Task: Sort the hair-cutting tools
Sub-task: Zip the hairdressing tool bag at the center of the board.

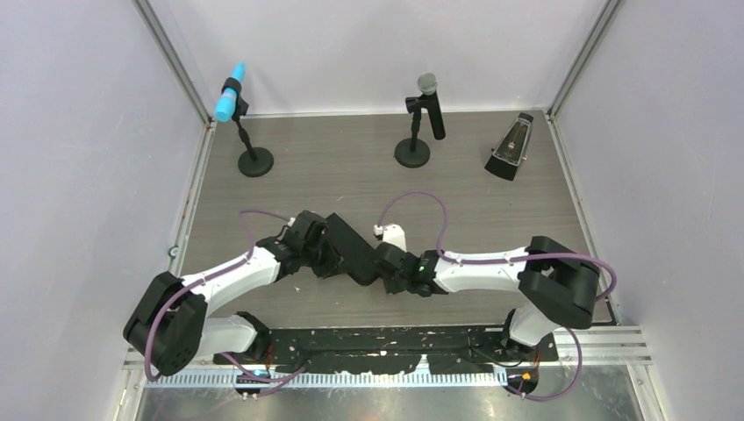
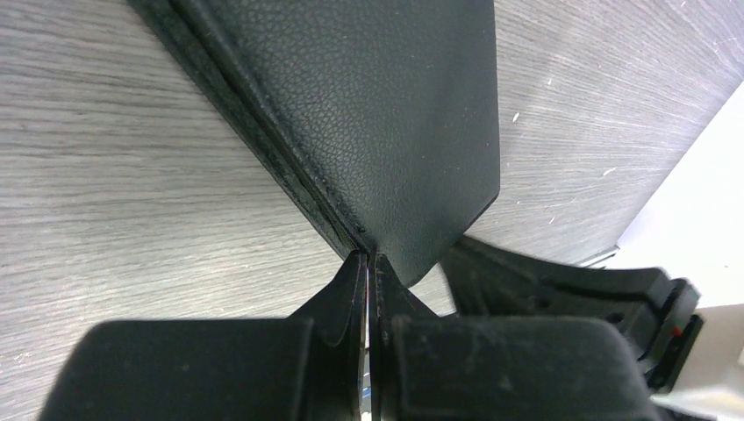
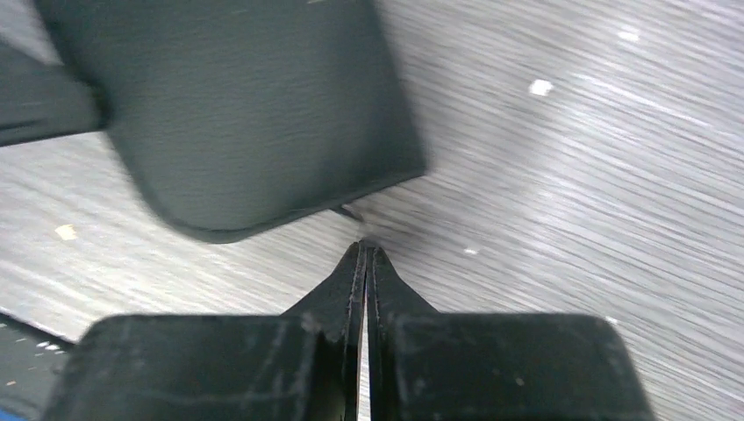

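Top external view: both arms reach inward over the grey wood-grain table and meet at its centre, elbows out, forearms low. The left gripper and the right gripper stand on opposite sides of a black rectangular zip case, which lies at an angle between them. At the far edge stand a blue-headed microphone on a round black base, a silver-headed microphone on a round black base and a dark wedge-shaped metronome. This view does not show how the jaws stand.

Left wrist view: the left gripper is tilted down at the table. Its jaws are pressed together, with the tips against a rounded corner of the case, right at the stitched seam. Whether a sliver of seam is pinched between them cannot be told. The grained leather-like surface shows only here. A black part of the other arm lies just beside the corner.

Right wrist view, blurred: the right gripper has its jaws fully together, just below another rounded corner of the case. A thin dark tab juts from the case edge near the tips; contact with it cannot be confirmed.

Where the hair-cutting tools lie cannot be told from any view.
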Controlling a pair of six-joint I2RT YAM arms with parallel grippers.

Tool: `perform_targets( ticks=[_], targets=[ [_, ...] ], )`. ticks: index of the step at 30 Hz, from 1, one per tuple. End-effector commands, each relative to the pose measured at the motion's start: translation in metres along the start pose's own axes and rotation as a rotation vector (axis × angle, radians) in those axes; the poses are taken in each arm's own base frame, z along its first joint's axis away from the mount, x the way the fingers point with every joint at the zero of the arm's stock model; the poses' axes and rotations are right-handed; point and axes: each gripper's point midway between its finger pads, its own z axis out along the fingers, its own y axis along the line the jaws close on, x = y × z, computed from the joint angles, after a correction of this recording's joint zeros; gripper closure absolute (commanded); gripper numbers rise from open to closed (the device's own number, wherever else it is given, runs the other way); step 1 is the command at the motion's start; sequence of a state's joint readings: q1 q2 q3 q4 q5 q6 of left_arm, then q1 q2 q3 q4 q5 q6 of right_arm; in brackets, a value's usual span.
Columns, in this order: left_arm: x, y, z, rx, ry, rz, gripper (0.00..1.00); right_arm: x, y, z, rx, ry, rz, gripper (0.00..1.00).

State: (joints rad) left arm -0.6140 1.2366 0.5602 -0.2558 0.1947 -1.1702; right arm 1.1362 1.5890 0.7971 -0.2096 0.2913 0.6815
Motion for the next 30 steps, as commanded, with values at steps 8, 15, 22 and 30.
perform_targets(
  ticks=[8, 15, 22, 30],
  targets=[
    [-0.001, -0.008, -0.012, 0.015, -0.011, 0.039, 1.00, -0.029, -0.030, -0.037, -0.075, -0.191, -0.031, 0.87],
    [-0.004, -0.016, -0.012, 0.021, -0.011, 0.036, 1.00, -0.039, 0.006, -0.046, -0.248, -0.267, -0.161, 0.52],
    [-0.006, -0.023, -0.012, 0.030, -0.010, 0.029, 1.00, -0.032, 0.023, -0.022, -0.275, -0.210, -0.265, 0.50],
    [-0.005, -0.029, -0.009, 0.031, 0.004, 0.037, 1.00, -0.028, 0.017, 0.001, -0.208, -0.179, -0.307, 0.49]
  ],
)
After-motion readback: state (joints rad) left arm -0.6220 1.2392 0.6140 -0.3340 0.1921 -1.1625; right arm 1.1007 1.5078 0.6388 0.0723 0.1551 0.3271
